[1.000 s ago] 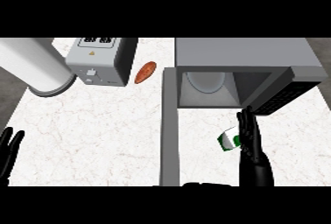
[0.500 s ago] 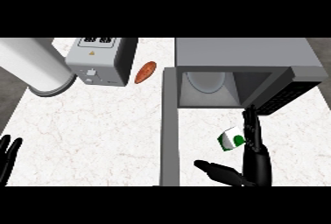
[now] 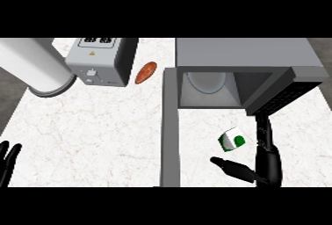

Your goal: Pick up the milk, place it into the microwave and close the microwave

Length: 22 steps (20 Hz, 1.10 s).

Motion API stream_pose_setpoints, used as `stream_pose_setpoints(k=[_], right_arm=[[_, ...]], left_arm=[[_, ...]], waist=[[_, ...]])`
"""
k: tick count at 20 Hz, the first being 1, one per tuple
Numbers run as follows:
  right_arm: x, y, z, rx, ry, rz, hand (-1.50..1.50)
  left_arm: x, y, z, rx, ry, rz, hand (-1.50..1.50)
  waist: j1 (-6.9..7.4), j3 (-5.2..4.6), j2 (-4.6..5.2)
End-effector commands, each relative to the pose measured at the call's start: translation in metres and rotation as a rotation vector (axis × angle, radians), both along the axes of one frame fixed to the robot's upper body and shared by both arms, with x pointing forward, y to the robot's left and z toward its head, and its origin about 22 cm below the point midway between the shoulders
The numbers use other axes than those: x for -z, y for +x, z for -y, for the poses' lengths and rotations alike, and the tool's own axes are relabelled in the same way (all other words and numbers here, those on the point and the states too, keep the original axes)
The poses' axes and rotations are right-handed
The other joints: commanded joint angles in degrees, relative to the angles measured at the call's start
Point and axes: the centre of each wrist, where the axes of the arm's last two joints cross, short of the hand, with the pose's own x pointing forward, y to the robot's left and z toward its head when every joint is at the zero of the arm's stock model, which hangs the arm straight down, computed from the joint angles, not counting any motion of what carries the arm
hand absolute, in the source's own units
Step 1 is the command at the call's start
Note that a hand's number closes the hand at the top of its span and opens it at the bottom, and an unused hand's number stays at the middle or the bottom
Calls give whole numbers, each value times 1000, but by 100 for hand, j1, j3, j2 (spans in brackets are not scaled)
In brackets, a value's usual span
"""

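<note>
- The milk (image 3: 231, 139), a small white carton with a green mark, lies tilted on the bench (image 3: 97, 132) in front of the open microwave (image 3: 214, 66), toward 4 o'clock in the view.
- The right hand (image 3: 265, 160) is seen at 5 o'clock, spread: the fingers are stretched up along the carton's right side and the thumb is held out below it. The carton sits in the gap; whether it is touched cannot be told, and it is not yet clasped.
- The left hand (image 3: 8, 160) rests open at 8 o'clock, at the view's edge.
- Risk, as judged: the tilted carton could be knocked over or pushed away by the fingers if they close unevenly.
- Risk, as judged: the door (image 3: 285, 90), hung open at 6 o'clock to the left of the carton, could be struck during the lift toward the cavity.
- The microwave cavity holds only a pale round plate (image 3: 206, 82); no milk is inside.
- A toaster (image 3: 100, 61), a reddish-brown oval item (image 3: 145, 72) and a white cylinder (image 3: 32, 66) stand well apart at 10 to 11 o'clock.
</note>
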Motion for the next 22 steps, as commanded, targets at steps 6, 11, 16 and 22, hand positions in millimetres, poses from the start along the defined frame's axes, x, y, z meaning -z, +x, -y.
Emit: stream_pose_setpoints(k=[6,11,16,22], right_arm=[[20,27,48,-17,8,-71,-150],[49,4,32,-47,-22,-106,-150],[69,10,44,-20,-39,-111,-150],[85,15,33,-74,-16,-175,-150]], left_arm=[[6,-13,-3,13,1,-2,-150],[17,-4,-9,-2,-2,-10,-150],[-4,11,-11,2,-23,-14,-150],[8,-8,-10,-3,6,-6,-150]], waist=[[43,1,2],[4,-1,1],[-7,2,7],[11,0,1]])
